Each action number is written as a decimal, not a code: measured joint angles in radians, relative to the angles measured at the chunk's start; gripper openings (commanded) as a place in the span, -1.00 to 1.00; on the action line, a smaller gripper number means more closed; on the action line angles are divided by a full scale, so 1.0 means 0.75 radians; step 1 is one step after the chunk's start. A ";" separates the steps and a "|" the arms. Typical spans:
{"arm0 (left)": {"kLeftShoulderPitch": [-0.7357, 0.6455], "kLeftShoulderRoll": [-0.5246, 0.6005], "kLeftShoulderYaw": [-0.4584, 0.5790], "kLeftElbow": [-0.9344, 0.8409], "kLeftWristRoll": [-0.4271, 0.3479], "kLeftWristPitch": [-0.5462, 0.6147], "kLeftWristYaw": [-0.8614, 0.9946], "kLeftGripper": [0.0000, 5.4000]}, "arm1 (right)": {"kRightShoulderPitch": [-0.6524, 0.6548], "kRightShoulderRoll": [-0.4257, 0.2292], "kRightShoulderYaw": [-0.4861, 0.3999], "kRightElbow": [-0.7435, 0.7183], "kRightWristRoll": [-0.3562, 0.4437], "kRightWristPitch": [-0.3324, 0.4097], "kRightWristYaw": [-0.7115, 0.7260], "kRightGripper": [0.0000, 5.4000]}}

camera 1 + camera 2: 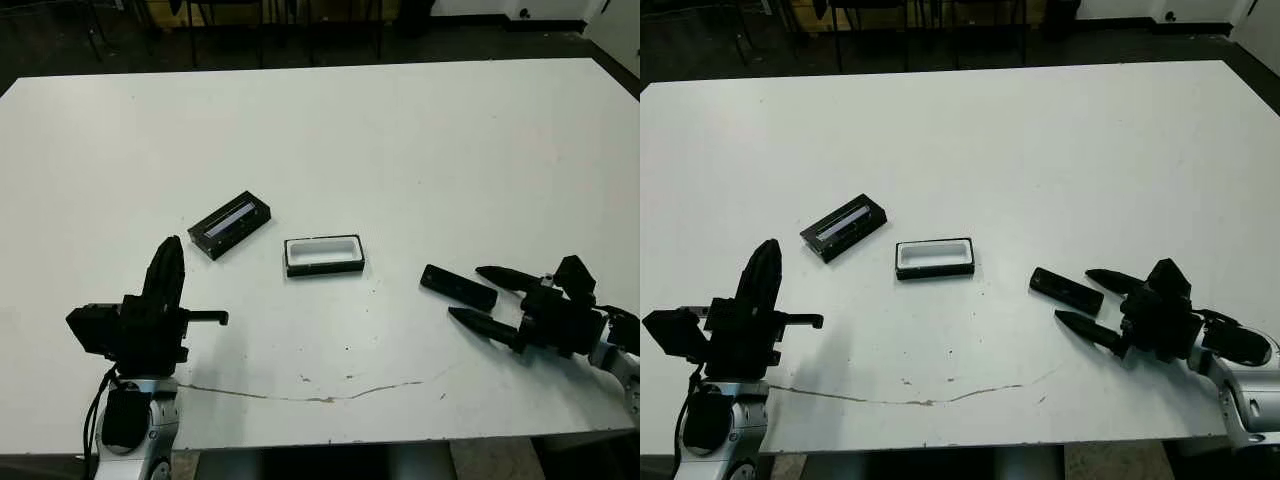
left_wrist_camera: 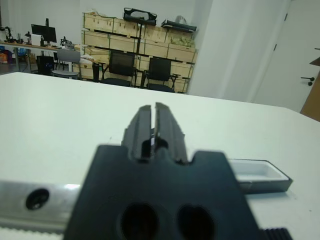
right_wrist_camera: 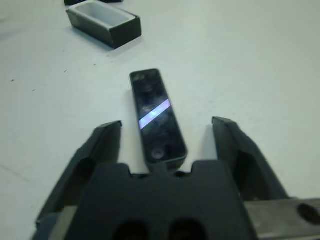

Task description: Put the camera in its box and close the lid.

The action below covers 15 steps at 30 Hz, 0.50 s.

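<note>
My right end effector sits low over the white counter at the lower right of the head-camera frame, its two black fingers spread wide apart and pointing toward picture left. The camera, a slim black bar, lies flat on the counter just beside those fingertips, its near end reaching in between them; nothing grips it. In my right wrist view the camera runs lengthwise between the open fingers, with a pale glint slanting across its glossy top.

The box, a small black tray with a white lining, lies open near the middle of the frame, to picture left of the camera and apart from it. The lid, a flat black piece with a pale strip along its length, lies at an angle just upper left of the box, not touching it.

My left end effector is at the lower left, raised and pointing up the frame, its fingers pressed together and holding nothing. It is below the lid and clear of it.
</note>
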 measured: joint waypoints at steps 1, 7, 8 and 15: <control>0.000 0.000 0.000 0.000 0.001 0.000 0.001 -1.00 | -0.016 0.000 0.001 0.034 -0.001 -0.031 0.013 0.15; 0.001 0.000 0.000 0.000 -0.002 -0.001 0.001 -1.00 | -0.140 -0.010 0.024 0.252 -0.001 -0.177 0.182 -0.26; 0.000 0.000 0.000 -0.002 -0.003 0.000 0.001 -1.00 | -0.125 -0.022 0.025 0.203 0.005 -0.129 0.183 -0.32; 0.001 0.000 0.001 -0.016 -0.011 0.014 0.003 -1.00 | 0.084 -0.195 -0.037 -0.471 0.151 0.448 0.074 -0.75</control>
